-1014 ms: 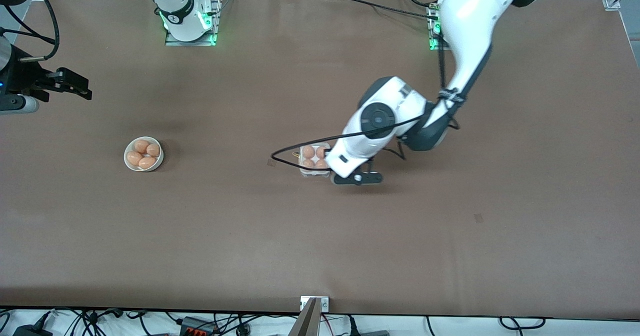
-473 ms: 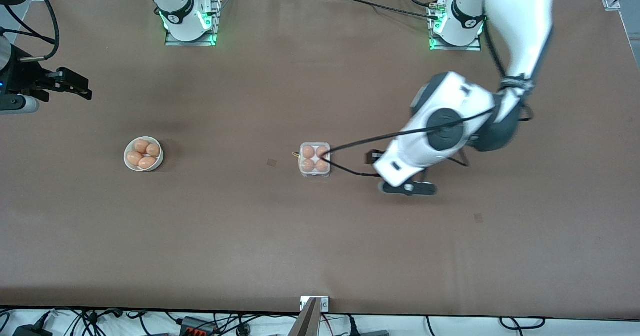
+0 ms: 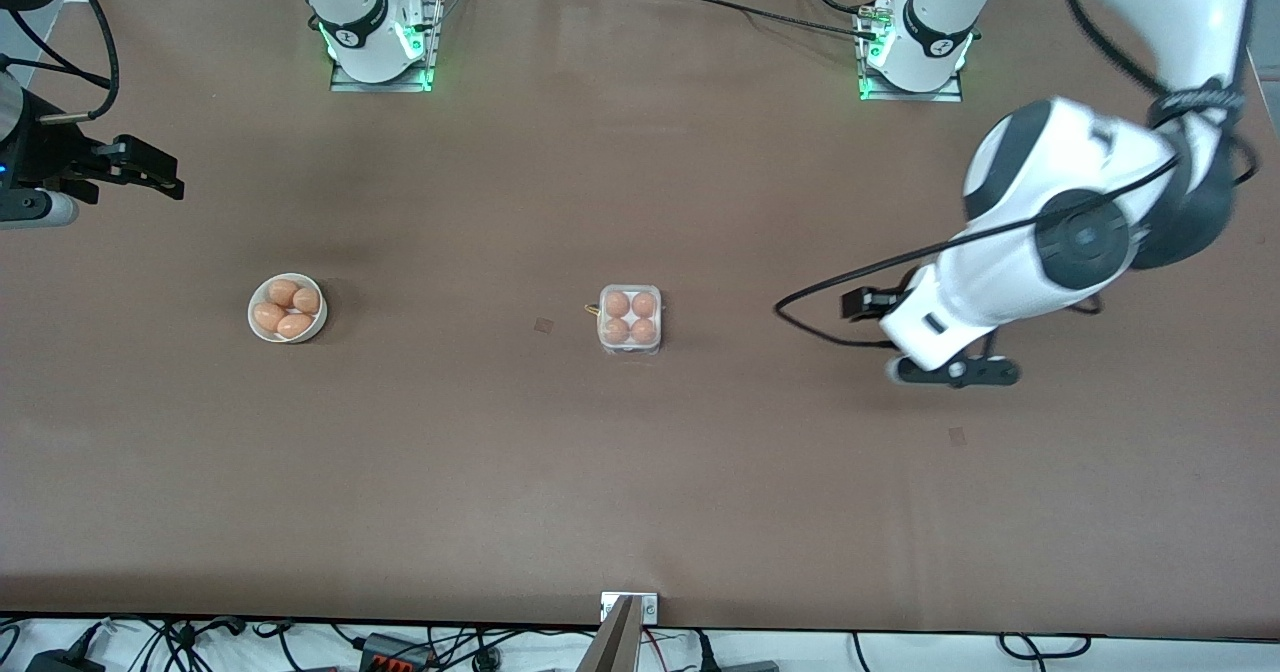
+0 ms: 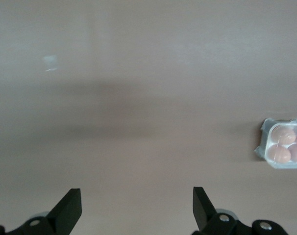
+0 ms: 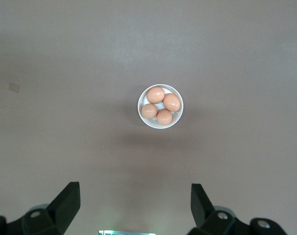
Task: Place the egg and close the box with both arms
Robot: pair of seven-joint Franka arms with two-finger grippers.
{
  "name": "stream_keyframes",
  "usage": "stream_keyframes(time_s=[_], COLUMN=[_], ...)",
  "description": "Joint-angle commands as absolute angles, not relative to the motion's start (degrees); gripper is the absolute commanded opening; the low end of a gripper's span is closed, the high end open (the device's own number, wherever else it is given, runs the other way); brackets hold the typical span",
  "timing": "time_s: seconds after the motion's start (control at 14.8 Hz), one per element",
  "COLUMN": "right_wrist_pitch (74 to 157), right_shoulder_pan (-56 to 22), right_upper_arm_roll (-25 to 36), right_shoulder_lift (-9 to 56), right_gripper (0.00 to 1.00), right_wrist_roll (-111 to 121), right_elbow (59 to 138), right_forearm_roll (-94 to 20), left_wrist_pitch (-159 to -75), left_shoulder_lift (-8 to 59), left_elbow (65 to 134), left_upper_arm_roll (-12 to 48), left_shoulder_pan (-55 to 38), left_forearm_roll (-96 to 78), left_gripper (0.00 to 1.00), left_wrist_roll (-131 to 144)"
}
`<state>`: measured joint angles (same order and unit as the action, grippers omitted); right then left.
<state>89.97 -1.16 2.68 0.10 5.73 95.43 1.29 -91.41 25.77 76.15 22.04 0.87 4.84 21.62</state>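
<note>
1. Four eggs fill every cell of the egg carton (image 3: 629, 319), which sits mid-desk with its clear lid apparently down; whether the lid has latched cannot be told from here.
2. Left end effector (image 3: 950, 370) hangs over bare desk toward the left arm's end, well apart from the carton, fingers (image 4: 70, 208) spread wide and holding nothing. Its wrist camera catches the carton only at the frame's edge (image 4: 284, 150).
3. Right end effector (image 3: 135, 174) waits over the desk's edge at the right arm's end, fingers (image 5: 67, 200) apart and empty, looking down at the white bowl (image 5: 142, 111).
4. Judgement: placing and closing look done. What remains is retreat. Do it well by lifting clear and steering wide of the carton, since its light plastic would slide at any brush.
5. Bowl (image 3: 255, 330) holds four more eggs, toward the right arm's end of the desk, about level with the carton.
6. Desk (image 3: 640, 492) is matte brown, flat, with small tape marks (image 3: 543, 325). Arm bases glow green along the top edge; cables and power strips line the edge nearest the front camera.
</note>
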Motion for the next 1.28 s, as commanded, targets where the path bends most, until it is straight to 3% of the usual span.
stream_keyframes(time_s=[0.0,0.41,0.81,1.01,1.22], right_wrist_pitch=[88.9,88.9,88.6,88.6,88.6], right_shoulder_pan=[-0.9,-1.1,-1.0,-1.1,-1.1], right_upper_arm_roll=[2.5,2.4,2.4,2.4,2.4], right_shoulder_lift=[-0.1,-0.2,-0.2,-0.2,-0.2], right_gripper=[1.0,1.0,1.0,1.0,1.0], right_wrist_roll=[6.1,6.0,6.0,6.0,6.0], right_elbow=[94.7,94.7,94.7,94.7,94.7], right_forearm_roll=[0.4,0.4,0.4,0.4,0.4], left_wrist_pitch=[-87.2,-73.0,-74.3,-75.8,-84.7], left_shoulder_lift=[20.7,15.9,15.2,12.0,3.3], left_elbow=[78.1,74.7,74.4,79.1,92.4], left_upper_arm_roll=[22.8,22.3,22.6,22.5,22.7], left_shoulder_pan=[3.3,5.3,12.8,12.9,15.8], left_forearm_roll=[5.7,6.2,1.8,2.2,1.6], left_gripper=[1.0,1.0,1.0,1.0,1.0], left_wrist_roll=[20.7,20.7,17.8,17.8,14.2])
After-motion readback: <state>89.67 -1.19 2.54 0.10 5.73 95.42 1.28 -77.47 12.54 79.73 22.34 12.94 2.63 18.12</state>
